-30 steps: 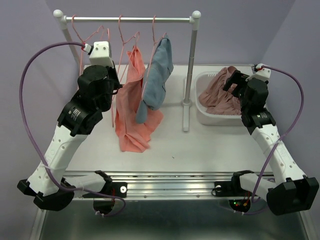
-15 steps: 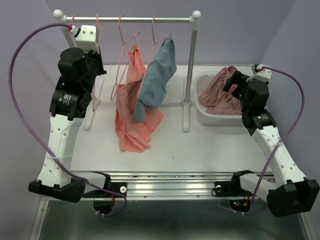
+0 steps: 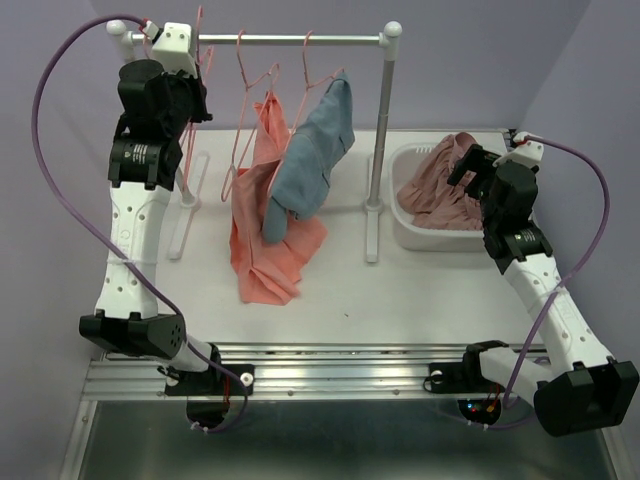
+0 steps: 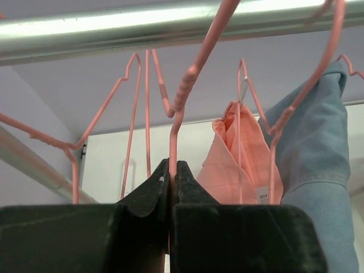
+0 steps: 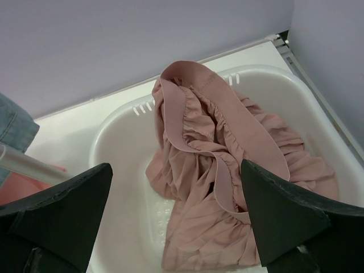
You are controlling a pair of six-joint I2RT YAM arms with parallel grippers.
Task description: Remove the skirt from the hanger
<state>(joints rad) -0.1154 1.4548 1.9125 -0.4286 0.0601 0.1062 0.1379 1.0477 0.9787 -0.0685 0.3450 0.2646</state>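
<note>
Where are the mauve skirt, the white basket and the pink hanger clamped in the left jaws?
mauve skirt (image 5: pixel 273 148), right wrist view, on its gathered fabric.
white basket (image 5: pixel 122 142), right wrist view, on its bare inner wall.
pink hanger (image 4: pixel 186 85), left wrist view, on its twisted neck.

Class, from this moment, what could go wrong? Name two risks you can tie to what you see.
1. The left claw is shut on a thin pink hanger right beside other hangers under the rail; pulling it could snag them.
2. The blue garment hangs slantwise; a jolt to the rail might drop it.
</note>
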